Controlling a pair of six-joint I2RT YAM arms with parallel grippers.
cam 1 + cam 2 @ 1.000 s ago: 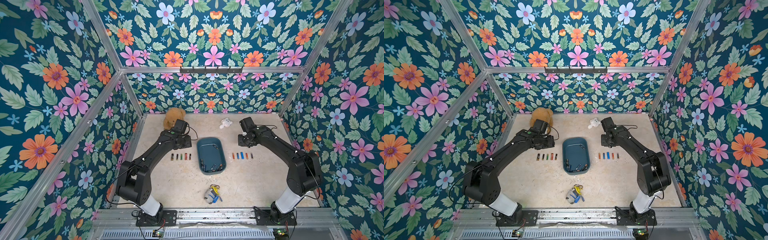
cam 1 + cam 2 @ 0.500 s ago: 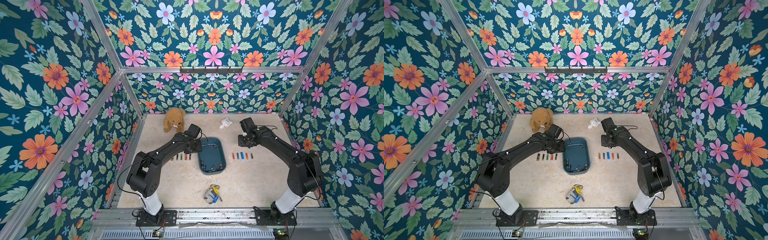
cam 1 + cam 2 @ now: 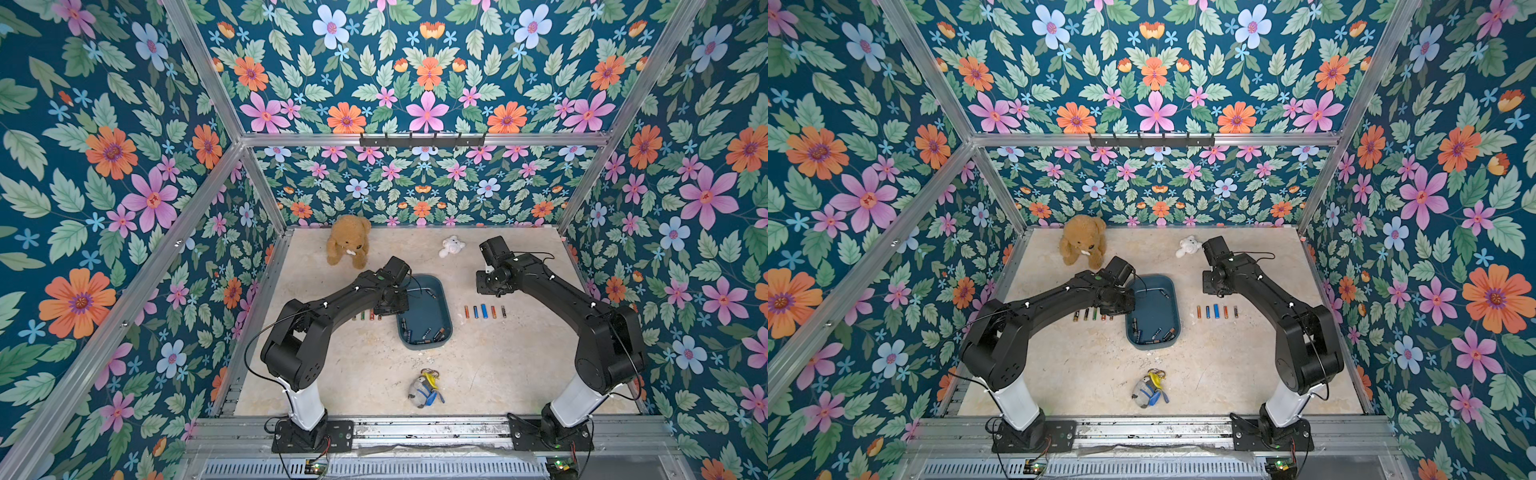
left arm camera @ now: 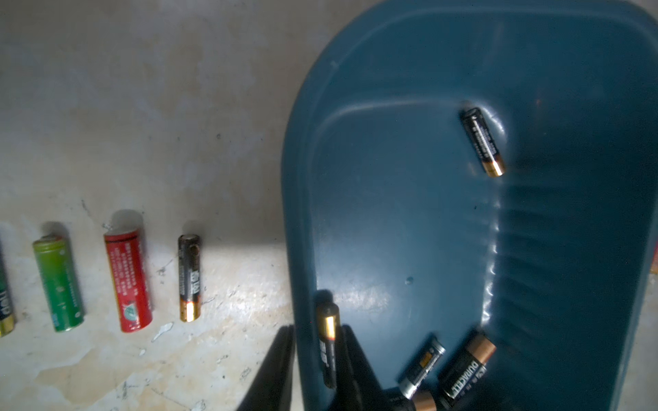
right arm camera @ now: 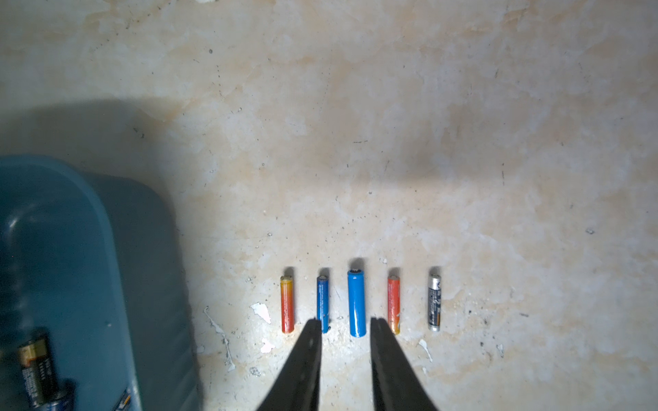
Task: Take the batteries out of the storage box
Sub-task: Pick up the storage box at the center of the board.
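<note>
top views first: the storage box sits on the surface between the arms with a small cluster of batteries at its near end, five more lie in a row on its right, and another row on its left is half hidden under the left arm, so i'd call it about two-thirds done. left wrist now: the left jaws stand close around a black battery and the box wall, one finger outside the rim, and a real pinch i can't confirm. right wrist: the right jaws hang part open, empty, above the blue battery, box blurred at the edge.
</note>
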